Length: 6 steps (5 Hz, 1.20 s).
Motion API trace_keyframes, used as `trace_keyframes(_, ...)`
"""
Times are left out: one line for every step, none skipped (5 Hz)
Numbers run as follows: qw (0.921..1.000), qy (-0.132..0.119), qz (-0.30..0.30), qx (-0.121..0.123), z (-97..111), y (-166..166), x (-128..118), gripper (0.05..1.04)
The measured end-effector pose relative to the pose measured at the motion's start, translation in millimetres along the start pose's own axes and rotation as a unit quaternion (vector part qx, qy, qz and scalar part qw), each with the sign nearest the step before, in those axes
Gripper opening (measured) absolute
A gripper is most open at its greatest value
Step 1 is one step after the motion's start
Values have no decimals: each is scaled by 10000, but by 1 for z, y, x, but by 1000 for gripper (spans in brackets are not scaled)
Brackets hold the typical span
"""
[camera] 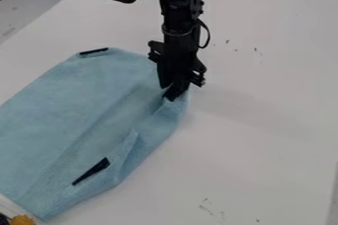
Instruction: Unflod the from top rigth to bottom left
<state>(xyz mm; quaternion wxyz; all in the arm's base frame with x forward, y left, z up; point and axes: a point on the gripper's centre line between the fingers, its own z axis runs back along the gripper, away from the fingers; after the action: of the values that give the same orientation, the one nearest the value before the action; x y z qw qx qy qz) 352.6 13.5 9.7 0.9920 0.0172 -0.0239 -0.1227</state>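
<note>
The jaws are clamped on a gathered edge of the blue cloth, presumably so that layer can be drawn open. The rest lies beneath them and spreads toward the view's lower left, creases running from the grip, well apart from the right edge of the worktop

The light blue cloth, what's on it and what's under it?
The light blue cloth shows a short black strip at its top edge and another black strip lower down. The black robot gripper is at its right edge. What's underneath is covered, so I can't tell.
</note>
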Motion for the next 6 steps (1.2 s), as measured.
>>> trace_keyframes(9999,-101,8,8,5,-1,-2,820)
trace_keyframes(9999,-92,-24,98,6,-7,-2,1004)
trace_keyframes(9996,-206,-98,190,17,-14,1,1002)
trace_keyframes(9994,-247,-182,158,19,-21,3,1000)
trace_keyframes(9991,-285,-295,141,20,-28,9,1000)
trace_keyframes(9990,-247,-371,89,18,-29,10,991)
